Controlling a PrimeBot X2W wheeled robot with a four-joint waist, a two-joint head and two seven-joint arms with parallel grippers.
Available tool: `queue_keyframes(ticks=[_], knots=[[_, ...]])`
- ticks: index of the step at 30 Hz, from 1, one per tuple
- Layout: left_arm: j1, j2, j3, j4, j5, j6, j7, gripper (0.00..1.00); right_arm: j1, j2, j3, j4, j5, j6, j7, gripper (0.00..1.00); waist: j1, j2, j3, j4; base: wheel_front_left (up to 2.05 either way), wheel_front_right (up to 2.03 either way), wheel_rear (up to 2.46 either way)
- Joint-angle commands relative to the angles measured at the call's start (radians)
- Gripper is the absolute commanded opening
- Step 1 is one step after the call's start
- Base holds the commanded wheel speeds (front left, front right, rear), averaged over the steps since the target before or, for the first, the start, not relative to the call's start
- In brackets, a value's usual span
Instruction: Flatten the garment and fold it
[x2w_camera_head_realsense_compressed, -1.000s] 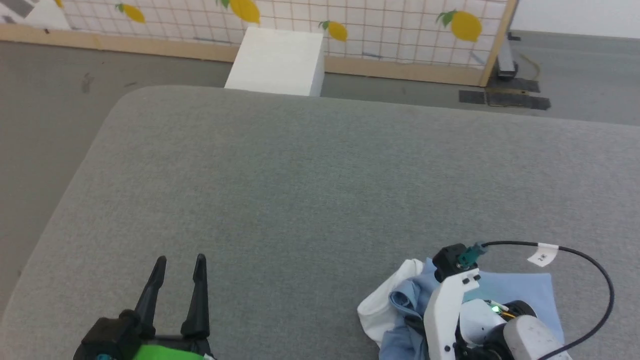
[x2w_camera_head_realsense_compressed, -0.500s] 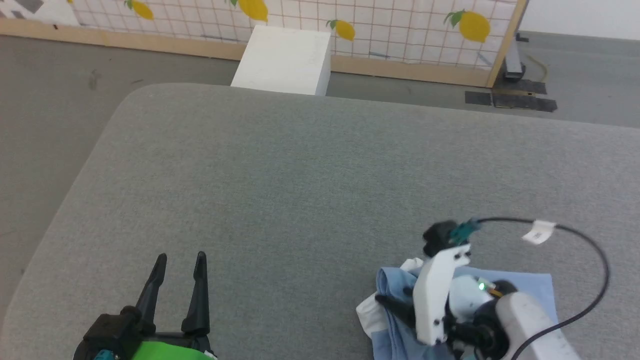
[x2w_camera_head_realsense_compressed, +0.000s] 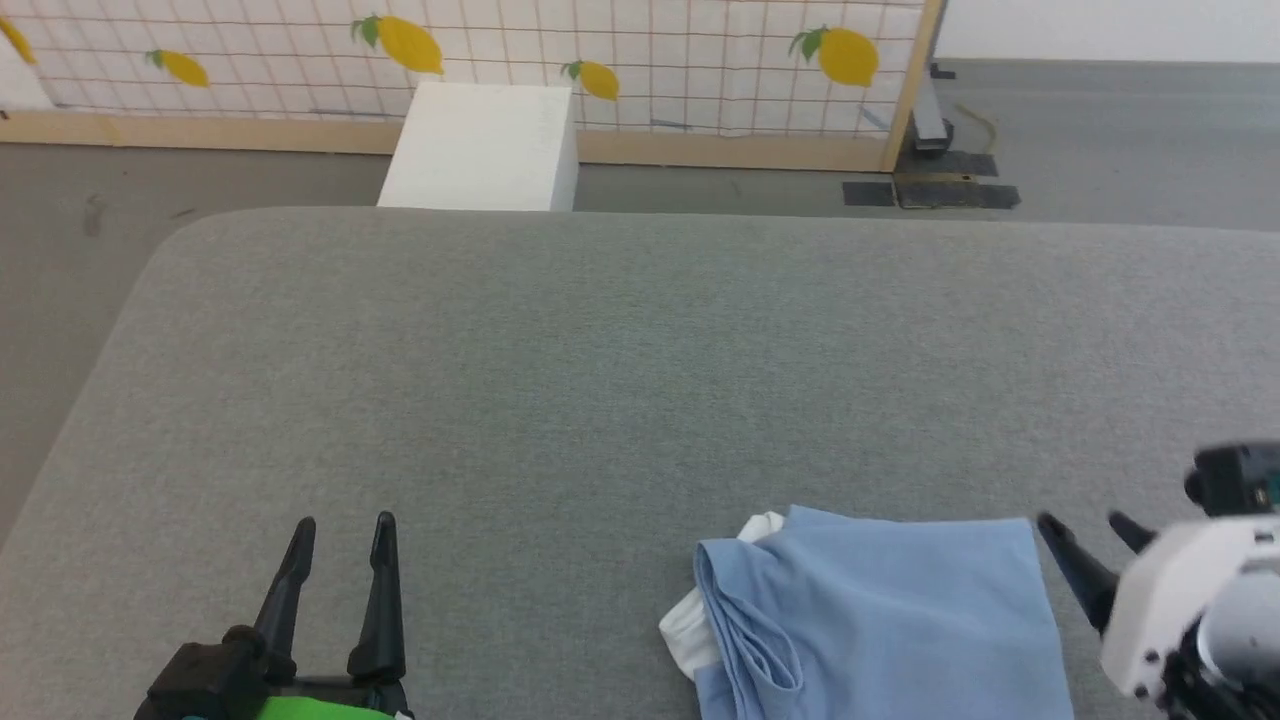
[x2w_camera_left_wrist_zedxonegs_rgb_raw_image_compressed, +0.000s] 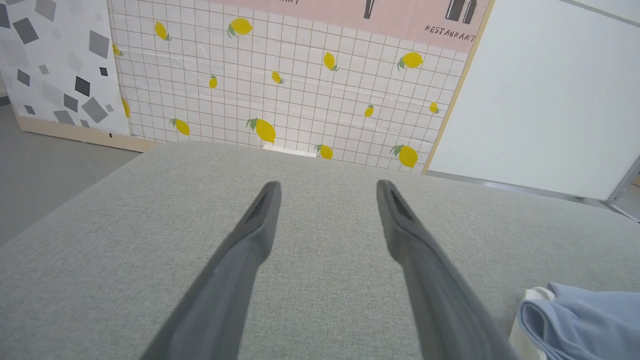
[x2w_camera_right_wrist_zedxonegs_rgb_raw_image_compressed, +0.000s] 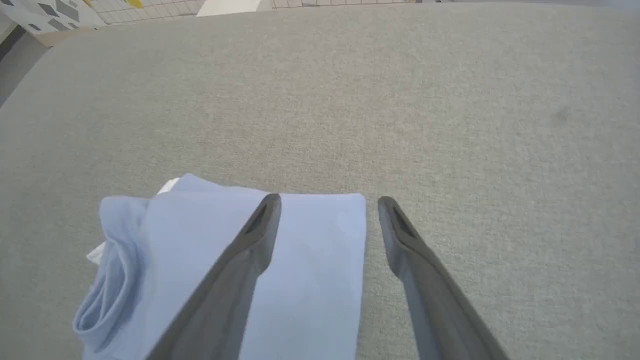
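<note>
**Folded shirt on the grey pad, both grippers open**

The shirt (x2w_camera_head_realsense_compressed: 880, 610) lies on the grey pad (x2w_camera_head_realsense_compressed: 600, 380) near the robot, right of centre, and nothing holds it. It is folded into a flat blue rectangle. Its left edge is bunched into soft rolls, and a bit of white collar (x2w_camera_head_realsense_compressed: 690, 625) pokes out there.

The right gripper (x2w_camera_head_realsense_compressed: 1080, 520) is just beside the shirt's right edge, with its jaws spread apart and nothing between them. In the right wrist view one finger (x2w_camera_right_wrist_zedxonegs_rgb_raw_image_compressed: 250, 245) lies over the blue fabric and the other over bare pad. Neither one touches.

The left gripper (x2w_camera_head_realsense_compressed: 345, 520) is at the lower left, well apart from the shirt, with its jaws also apart and empty. Beyond the pad stand a white box (x2w_camera_head_realsense_compressed: 480, 150) and a lemon-print panel (x2w_camera_head_realsense_compressed: 650, 50).
</note>
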Motion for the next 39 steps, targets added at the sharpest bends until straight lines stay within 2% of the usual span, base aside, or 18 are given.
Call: queue_keyframes(ticks=[1,5,9,17,22,23,24,25,26,33,39], knots=[[0.000,-0.004,0.000,-0.002,0.013,0.002,-0.004,1.00,0.045,0.005,-0.011,-0.002,-0.021,-0.001,-0.028,1.00,0.0000,-0.0001,0.013,-0.013,0.00,0.00,0.00],[-0.010,-0.008,-0.006,-0.002,0.014,-0.002,-0.004,1.00,0.132,0.041,-0.026,0.042,-0.041,-0.001,-0.075,1.00,0.0000,-0.0001,0.028,-0.013,0.00,0.00,0.00],[-0.018,-0.003,-0.010,0.003,0.016,-0.006,-0.004,1.00,0.156,0.067,-0.022,0.103,-0.039,-0.001,-0.112,1.00,0.0000,-0.0001,0.041,-0.004,0.00,0.00,0.00],[-0.023,0.014,-0.009,0.002,0.018,-0.006,-0.001,1.00,0.087,0.073,-0.032,0.236,-0.040,-0.001,-0.171,1.00,0.0000,-0.0001,0.054,0.024,0.00,0.00,0.00],[-0.026,0.019,-0.014,-0.001,0.017,-0.005,0.005,1.00,0.043,0.088,-0.047,0.342,-0.020,-0.001,-0.136,1.00,0.0000,-0.0001,0.059,0.035,0.00,0.00,0.00],[-0.027,0.020,-0.015,-0.001,0.017,-0.004,0.006,1.00,0.038,0.093,-0.054,0.365,-0.015,-0.001,-0.114,0.59,0.0000,-0.0001,0.059,0.038,0.00,0.00,0.00],[-0.028,0.021,-0.017,-0.001,0.017,-0.004,0.008,1.00,0.034,0.099,-0.062,0.382,-0.006,-0.001,-0.098,0.44,0.0000,-0.0001,0.060,0.039,0.00,0.00,0.00],[-0.029,0.021,-0.018,-0.001,0.017,-0.004,0.009,1.00,0.028,0.106,-0.079,0.398,0.005,-0.001,-0.084,0.06,0.0000,-0.0001,0.060,0.041,0.00,0.00,0.00],[-0.030,0.022,-0.020,-0.001,0.017,-0.004,0.010,1.00,0.025,0.111,-0.085,0.409,0.008,-0.001,-0.073,0.00,0.0000,-0.0001,0.060,0.042,0.00,0.00,0.00],[-0.027,0.028,-0.023,0.001,0.015,0.000,0.013,1.00,0.029,0.117,-0.079,0.406,0.008,-0.001,-0.059,0.00,0.0000,-0.0001,0.041,0.036,0.00,0.00,0.00],[-0.011,0.033,-0.030,-0.007,0.019,0.010,0.011,1.00,0.026,0.072,-0.020,0.315,-0.004,-0.001,-0.066,0.00,0.0000,-0.0001,0.029,-0.010,0.00,0.00,0.00]])
